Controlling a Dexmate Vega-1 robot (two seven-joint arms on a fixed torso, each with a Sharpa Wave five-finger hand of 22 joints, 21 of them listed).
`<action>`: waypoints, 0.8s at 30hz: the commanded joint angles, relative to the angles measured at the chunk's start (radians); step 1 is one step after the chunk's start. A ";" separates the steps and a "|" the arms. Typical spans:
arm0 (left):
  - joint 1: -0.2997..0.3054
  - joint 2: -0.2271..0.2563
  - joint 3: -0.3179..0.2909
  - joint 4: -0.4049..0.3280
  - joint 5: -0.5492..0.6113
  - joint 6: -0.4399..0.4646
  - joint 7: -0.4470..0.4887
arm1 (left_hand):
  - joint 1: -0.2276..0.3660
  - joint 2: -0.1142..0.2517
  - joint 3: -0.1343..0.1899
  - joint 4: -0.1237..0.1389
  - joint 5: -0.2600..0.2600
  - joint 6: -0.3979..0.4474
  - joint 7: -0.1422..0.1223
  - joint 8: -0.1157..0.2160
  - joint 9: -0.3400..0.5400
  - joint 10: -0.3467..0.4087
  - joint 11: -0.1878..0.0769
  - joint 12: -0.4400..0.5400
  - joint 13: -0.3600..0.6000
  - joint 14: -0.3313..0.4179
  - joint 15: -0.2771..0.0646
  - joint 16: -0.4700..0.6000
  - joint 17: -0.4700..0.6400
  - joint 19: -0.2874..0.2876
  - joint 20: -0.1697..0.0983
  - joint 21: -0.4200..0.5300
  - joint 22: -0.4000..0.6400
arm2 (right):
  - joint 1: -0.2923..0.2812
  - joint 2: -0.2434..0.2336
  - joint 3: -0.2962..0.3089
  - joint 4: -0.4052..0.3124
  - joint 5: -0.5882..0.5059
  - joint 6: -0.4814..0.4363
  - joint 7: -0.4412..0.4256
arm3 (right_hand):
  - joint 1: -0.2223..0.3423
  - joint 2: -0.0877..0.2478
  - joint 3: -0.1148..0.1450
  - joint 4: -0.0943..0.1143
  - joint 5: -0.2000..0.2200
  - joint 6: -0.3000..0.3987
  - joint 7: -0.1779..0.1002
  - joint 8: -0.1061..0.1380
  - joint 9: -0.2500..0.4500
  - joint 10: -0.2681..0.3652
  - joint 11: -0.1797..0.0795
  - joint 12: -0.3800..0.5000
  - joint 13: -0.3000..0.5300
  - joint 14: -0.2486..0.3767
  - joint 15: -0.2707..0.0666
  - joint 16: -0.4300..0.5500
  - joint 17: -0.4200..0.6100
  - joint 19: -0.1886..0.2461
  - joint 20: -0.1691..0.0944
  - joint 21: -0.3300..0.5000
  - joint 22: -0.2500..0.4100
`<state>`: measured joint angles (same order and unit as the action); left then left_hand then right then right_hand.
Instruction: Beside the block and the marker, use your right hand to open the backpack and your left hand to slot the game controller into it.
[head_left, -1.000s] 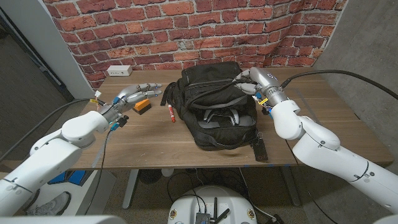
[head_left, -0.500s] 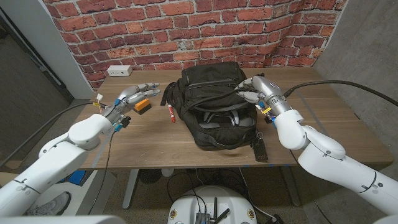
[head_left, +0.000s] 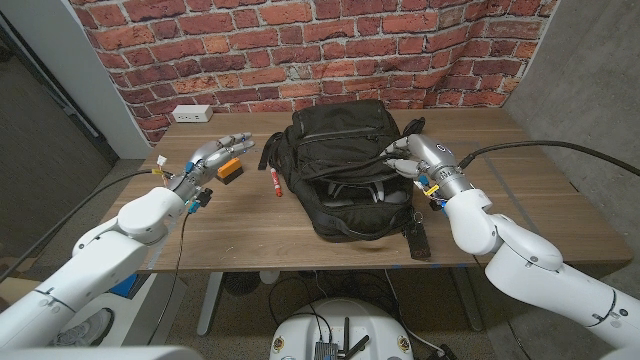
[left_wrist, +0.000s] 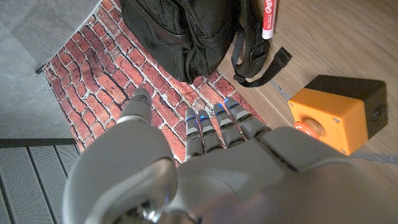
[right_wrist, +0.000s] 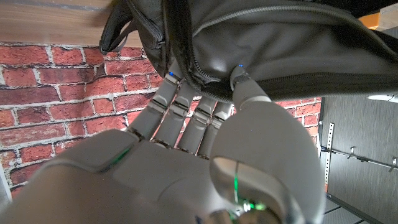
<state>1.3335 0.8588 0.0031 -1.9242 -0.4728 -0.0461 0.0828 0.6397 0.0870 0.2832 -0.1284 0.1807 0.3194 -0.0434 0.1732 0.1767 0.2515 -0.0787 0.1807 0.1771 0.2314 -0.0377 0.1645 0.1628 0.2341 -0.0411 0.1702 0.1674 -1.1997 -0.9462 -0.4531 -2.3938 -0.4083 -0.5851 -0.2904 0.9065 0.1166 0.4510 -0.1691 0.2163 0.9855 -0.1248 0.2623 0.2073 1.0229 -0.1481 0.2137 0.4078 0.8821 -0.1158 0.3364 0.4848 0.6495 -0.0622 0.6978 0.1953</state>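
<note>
The black backpack (head_left: 345, 160) lies in the middle of the table, its zipped opening facing me. My right hand (head_left: 412, 156) pinches the flap's zipper edge (right_wrist: 205, 78) between thumb and fingers at the bag's right side. Inside the narrow opening I see a grey-white shape, the game controller (head_left: 348, 194), mostly hidden by the flap. My left hand (head_left: 213, 155) hovers open with fingers spread, just left of the orange and black block (head_left: 230, 169). That block (left_wrist: 339, 112) also shows in the left wrist view. The red marker (head_left: 272, 181) lies between block and backpack.
A white power strip (head_left: 191, 114) sits at the table's back left. A slim black object (head_left: 418, 240) lies by the front edge below the bag. A backpack strap (left_wrist: 258, 65) trails toward the marker. The brick wall stands behind the table.
My right hand has drawn the flap edge toward me and to the right, narrowing the opening over the controller. The left hand has hardly moved.
</note>
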 joint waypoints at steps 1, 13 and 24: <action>-0.017 -0.004 0.029 0.023 -0.010 -0.012 0.038 | -0.010 0.007 0.008 0.000 -0.001 -0.025 0.001 -0.006 0.002 -0.014 -0.001 -0.005 0.001 -0.008 -0.047 0.002 0.002 -0.005 -0.074 0.007 0.002 | -0.047 -0.034 0.021 -0.014 0.003 -0.003 0.022 | 0.012 0.004 0.001 -0.003 0.004 0.006 -0.007 0.004 0.006 0.000 -0.001 -0.002 0.001 -0.008 -0.104 -0.002 0.001 -0.007 -0.134 0.005 0.001; -0.055 -0.011 0.069 0.061 -0.033 -0.011 0.045 | -0.019 0.014 0.011 -0.002 -0.002 -0.044 -0.002 -0.003 0.001 -0.032 0.006 -0.004 0.001 -0.021 -0.043 0.003 0.002 -0.012 -0.074 0.009 0.002 | -0.065 -0.065 0.023 -0.036 0.010 -0.020 0.063 | 0.024 -0.006 -0.002 -0.010 0.005 0.009 -0.013 0.005 0.006 0.003 -0.001 -0.002 -0.001 -0.016 -0.110 -0.001 0.007 -0.011 -0.134 0.008 0.000; -0.101 -0.024 0.115 0.107 -0.049 -0.031 0.036 | -0.023 0.022 0.015 -0.002 -0.001 -0.045 0.003 0.000 0.001 -0.034 0.005 -0.001 0.000 -0.020 -0.042 0.006 0.003 -0.012 -0.075 0.012 0.002 | -0.052 -0.095 0.021 -0.055 0.020 -0.063 0.116 | 0.025 -0.026 -0.012 -0.010 0.002 -0.009 -0.022 -0.002 0.007 -0.014 -0.003 -0.011 -0.006 -0.055 -0.106 -0.016 0.007 -0.032 -0.125 0.006 -0.001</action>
<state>1.2709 0.8428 0.0790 -1.8548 -0.5058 -0.0565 0.1212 0.6214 0.1054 0.2928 -0.1297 0.1807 0.2780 -0.0444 0.1700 0.1769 0.2211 -0.0696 0.1807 0.1771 0.2159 -0.0394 0.1645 0.1629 0.2233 -0.0414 0.1744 0.1675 -1.2560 -1.0064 -0.4313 -2.4256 -0.3950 -0.6122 -0.2171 0.9237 0.0998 0.4437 -0.1761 0.2154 0.9808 -0.1416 0.2613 0.2125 1.0175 -0.1536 0.2059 0.4019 0.8369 -0.1039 0.3251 0.4894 0.6248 -0.0592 0.6991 0.1955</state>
